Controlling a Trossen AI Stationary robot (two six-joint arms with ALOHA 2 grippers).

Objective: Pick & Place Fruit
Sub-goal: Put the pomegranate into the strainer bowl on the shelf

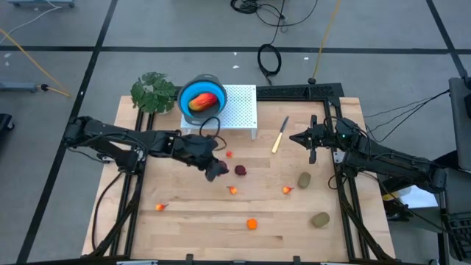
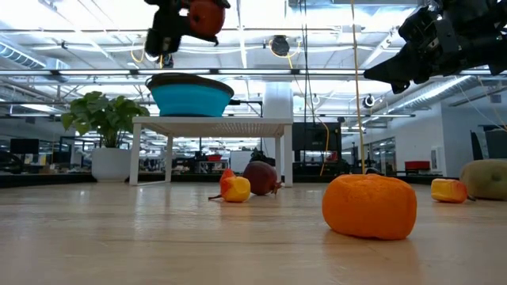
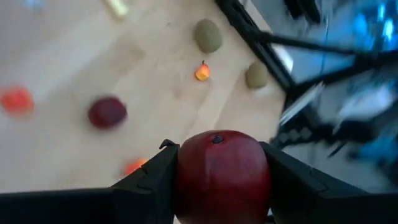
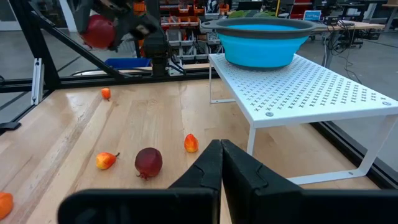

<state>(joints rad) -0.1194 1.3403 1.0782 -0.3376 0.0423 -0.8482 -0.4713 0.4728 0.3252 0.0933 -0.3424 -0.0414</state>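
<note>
Left claw (image 3: 221, 186) is grasping a dark red ball (image 3: 222, 173) — smooth, glossy, apple-shaped, with a small dimple on top — between its two dark angular fingers. Its arm is reaching in from the left side of the desk (image 1: 199, 221), and the claw is hanging raised above the planked wooden surface, near the white perforated rack (image 1: 237, 110). On that rack a blue round bowl (image 1: 200, 99) with a dark rim is sitting, and a longer red-orange piece (image 1: 204, 101) is lying inside it.

Right claw (image 4: 221, 163) is clenched with nothing between its fingers, hovering by the desk's right edge near a slim pale-handled knife (image 1: 280, 135).

Remaining fruit is lying loose on the desk: a second dark red ball (image 1: 241, 170), matte and round, close beside the left claw; tiny orange-red bits (image 1: 233, 190) scattered around the middle; an orange ball (image 2: 370, 206) with a dimpled skin near the front edge; two olive-brown ovals (image 1: 304, 179) toward the right side. A green leafy plant (image 1: 154, 91) is standing at the rear left corner.
</note>
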